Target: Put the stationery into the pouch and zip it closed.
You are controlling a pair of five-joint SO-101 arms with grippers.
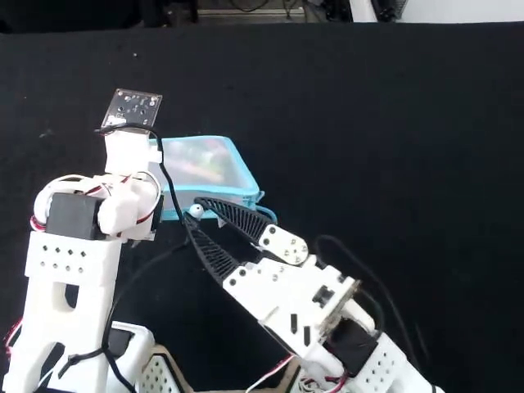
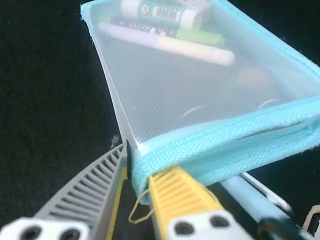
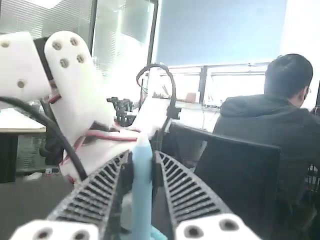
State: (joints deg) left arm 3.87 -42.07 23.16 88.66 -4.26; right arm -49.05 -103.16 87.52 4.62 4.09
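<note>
1. Hold the pouch (image 2: 200,90) corner firm in the left gripper (image 2: 136,172), closed on its zip edge
2. Guide the blue pen (image 3: 141,195), pinched in the right gripper (image 3: 142,167), straight into the pouch mouth just beside it

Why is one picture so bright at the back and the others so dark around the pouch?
Right wrist view: daylight glares through the windows behind the right hand and its blue pen. High view: the black table swallows light, so hardly any shadows show. Left wrist view: the pouch is evenly lit, without glare.
</note>
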